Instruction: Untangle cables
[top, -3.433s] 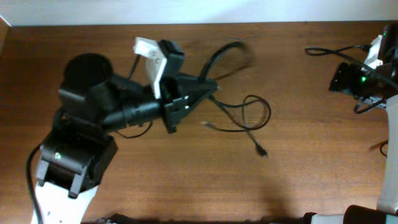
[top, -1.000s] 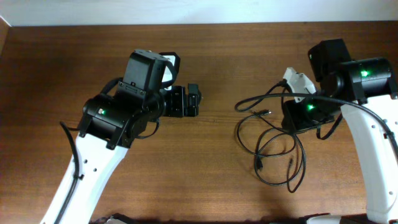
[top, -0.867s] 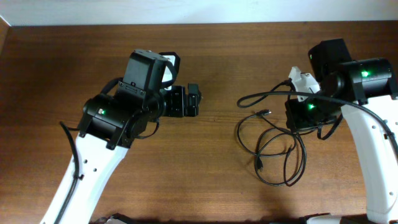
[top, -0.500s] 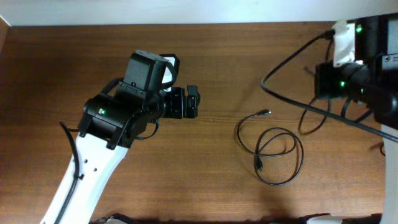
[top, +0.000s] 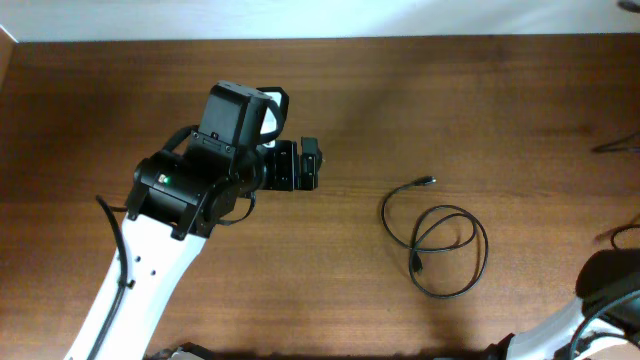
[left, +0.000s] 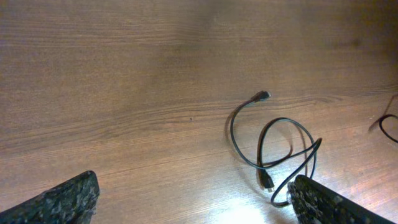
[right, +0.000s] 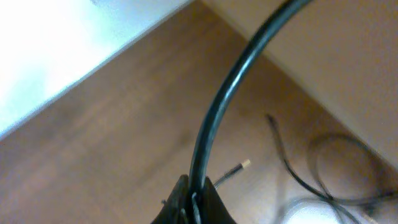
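Note:
A thin black cable (top: 447, 250) lies in a loose coil on the wooden table, one plug (top: 425, 182) pointing right. The left wrist view shows the same coil (left: 273, 149) ahead and to the right. My left gripper (top: 312, 165) hovers left of the coil, open and empty, and its fingers (left: 68, 199) stand far apart over bare wood. My right gripper (right: 194, 200) is shut on a thick black cable (right: 217, 106) that rises out of its jaws. That gripper is out of the overhead view.
Short bits of cable show at the table's right edge (top: 615, 147) and lower down (top: 625, 237). The right arm's base (top: 610, 290) sits at the lower right. Below the right gripper lie blurred thin cables, one with a pale tip (right: 244, 164).
The right arm has swung up and to the right out of the overhead view, carrying the thick cable away. The thin coil stays on the table. The left arm has moved lower and opened its gripper.

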